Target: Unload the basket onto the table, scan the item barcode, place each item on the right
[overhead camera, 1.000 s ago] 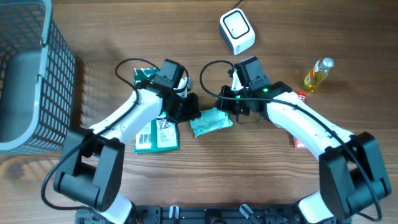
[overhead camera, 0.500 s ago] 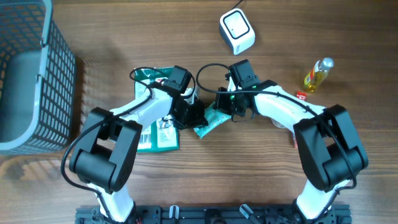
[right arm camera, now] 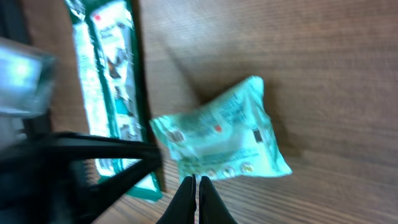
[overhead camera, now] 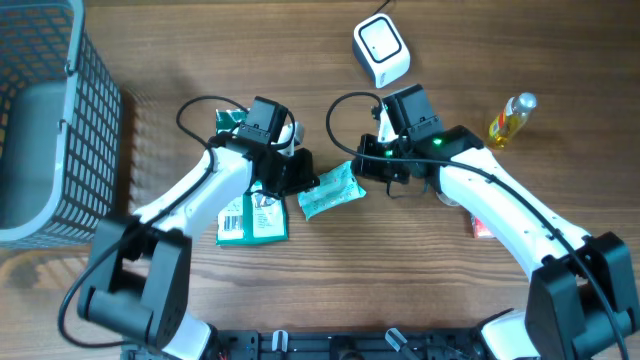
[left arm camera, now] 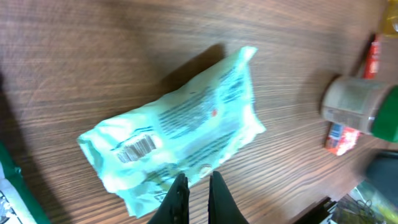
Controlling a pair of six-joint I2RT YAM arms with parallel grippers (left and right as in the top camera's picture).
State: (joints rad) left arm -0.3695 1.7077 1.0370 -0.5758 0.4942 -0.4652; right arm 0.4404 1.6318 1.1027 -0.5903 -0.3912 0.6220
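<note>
A crinkled, glossy mint-green pouch (overhead camera: 331, 191) lies flat mid-way across the wood-grain counter (overhead camera: 420, 290), between the left claw (overhead camera: 310, 182) and right claw (overhead camera: 362, 170), both pinched shut and empty.

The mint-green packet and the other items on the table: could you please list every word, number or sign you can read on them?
No text reads clearly as words or numbers in any view.
mint-green packet: lines of print and a barcode, too blurred to read.
dark green package: print and a barcode, too small.
red pack: blurred.
yellow bottle and white scanner: no legible marking.
</note>
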